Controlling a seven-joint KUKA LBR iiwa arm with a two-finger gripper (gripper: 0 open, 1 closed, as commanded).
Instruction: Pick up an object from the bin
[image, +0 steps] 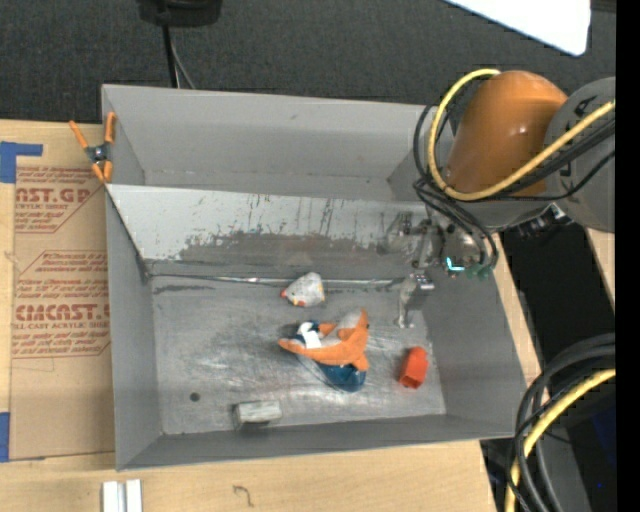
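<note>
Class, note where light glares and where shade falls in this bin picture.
Camera view: a bright highlight sits on the arm's orange cover; the bin's floor gleams palely beside the orange-and-blue toy; the sloped wall at the view's left looks darker than that floor.

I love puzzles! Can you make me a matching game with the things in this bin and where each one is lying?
Things:
1. white crumpled lump
2. orange and blue toy
3. small red block
4. grey block

Places:
A. by the front wall of the bin, at the view's bottom
B. farthest right, just below the gripper
C. middle of the floor
D. nearest the back slope

Pairs: 1-D, 2-C, 3-B, 4-A.
</note>
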